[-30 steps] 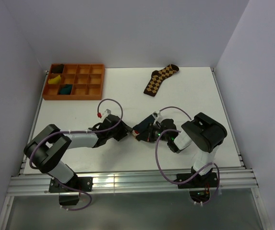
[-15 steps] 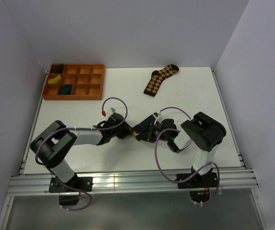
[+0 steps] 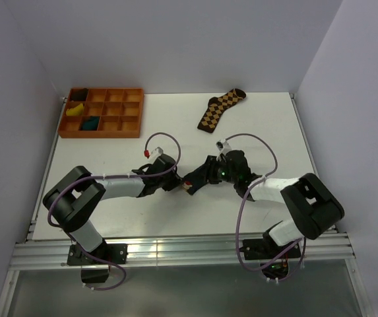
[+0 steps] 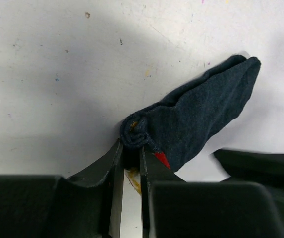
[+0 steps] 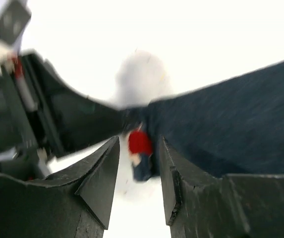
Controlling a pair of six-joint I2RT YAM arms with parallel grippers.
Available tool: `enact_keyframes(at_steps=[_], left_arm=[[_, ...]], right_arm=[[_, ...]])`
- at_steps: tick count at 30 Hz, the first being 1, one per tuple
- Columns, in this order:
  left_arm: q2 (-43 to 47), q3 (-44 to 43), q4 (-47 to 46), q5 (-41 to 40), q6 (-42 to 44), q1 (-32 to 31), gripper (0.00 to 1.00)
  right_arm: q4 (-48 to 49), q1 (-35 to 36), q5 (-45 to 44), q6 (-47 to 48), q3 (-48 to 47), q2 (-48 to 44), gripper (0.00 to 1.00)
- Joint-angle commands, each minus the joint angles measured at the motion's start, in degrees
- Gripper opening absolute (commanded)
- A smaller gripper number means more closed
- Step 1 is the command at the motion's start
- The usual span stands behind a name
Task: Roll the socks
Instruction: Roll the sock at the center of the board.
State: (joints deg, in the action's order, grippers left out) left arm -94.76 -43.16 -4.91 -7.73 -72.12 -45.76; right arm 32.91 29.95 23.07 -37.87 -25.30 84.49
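**Roll barely begun, loose end waiting**

Out from the arms' bases, the left fingers (image 4: 141,161) are pinching almost closed on the tight curl at one end of the socks (image 4: 196,109). The socks are lying on the white surface (image 4: 57,74) between the two arms, about mid-depth. The rest of the dark navy fabric is trailing flat away from that curl. Opposite, the right fingers (image 5: 113,158) are standing apart, raised above the fabric by the red patch (image 5: 139,143) without clamping it, though that view is blurred. I am judging the rolling as only just started. The next move is calling for the left fingers to turn the curl along the fabric while the right fingers are pinning the free end taut. Farther back, a brown argyle sock (image 3: 220,109) and an orange tray (image 3: 130,125) are lying untouched.
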Motion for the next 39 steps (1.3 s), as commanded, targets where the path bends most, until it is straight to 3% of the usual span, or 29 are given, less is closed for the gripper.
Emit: enact_keyframes(at_steps=[1,9,20,31,39], left_arm=[[-1.2,-2.0,6.6,-3.0,3.0,-0.4,0.0],[-0.9,-4.1,10.5,-4.6,4.6,-1.0,0.0],[0.3,-5.3,16.1,-5.8,7.8,-1.6,0.0],[-3.5,-9.1,18.3,-4.2,13.4,-2.6,0.0],[-6.7,-12.7,23.6,-6.1,13.4,-2.8,0.0]], right_arm=[[-14.2,-1.6,-7.8,6.3,-5.2,-2.6,0.45],[-22.3,-4.9,-14.0,7.3,-12.3,3.5,0.43],[-27.8,-6.2,-16.2,8.6,-22.0,16.0,0.43],[-30.6,-6.2,-14.6,13.6,-28.2,20.4,0.43],[-28.4,-6.1,-10.5,15.4,-27.4,19.3,0.43]])
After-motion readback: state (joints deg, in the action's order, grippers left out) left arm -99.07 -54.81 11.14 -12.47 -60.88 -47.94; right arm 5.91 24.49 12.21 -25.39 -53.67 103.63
